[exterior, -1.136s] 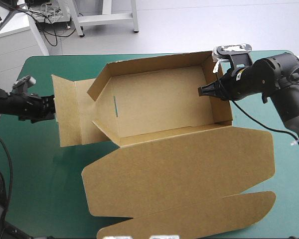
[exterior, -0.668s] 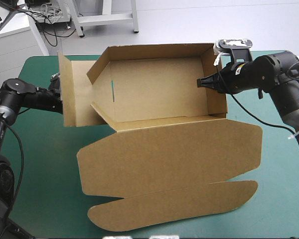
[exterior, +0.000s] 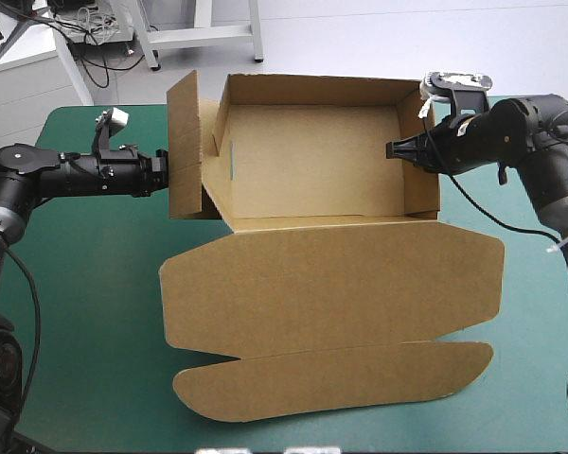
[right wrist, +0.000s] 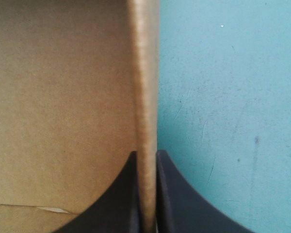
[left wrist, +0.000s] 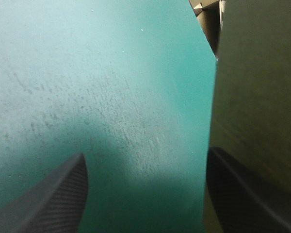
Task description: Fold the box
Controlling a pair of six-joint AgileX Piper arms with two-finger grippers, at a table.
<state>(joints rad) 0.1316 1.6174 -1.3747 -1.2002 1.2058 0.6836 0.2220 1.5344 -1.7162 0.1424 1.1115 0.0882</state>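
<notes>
Brown cardboard box (exterior: 312, 180): its left end flap (exterior: 183, 142), earlier flat, now upright. Left gripper (exterior: 163, 174) wide open outside the flap, right gripper (right wrist: 146, 154) clamps the box's right wall. Tuck likely next.

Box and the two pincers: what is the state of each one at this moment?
Box: open tray, walls raised, left end flap upright.
Lid: flat on the teal-green cover.
Left pincer: open, beside the flap.
Right pincer: shut on the box's right wall.

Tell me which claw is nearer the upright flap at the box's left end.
Left. The left claw is open against that flap; the right claw is shut on the box's opposite wall.
</notes>
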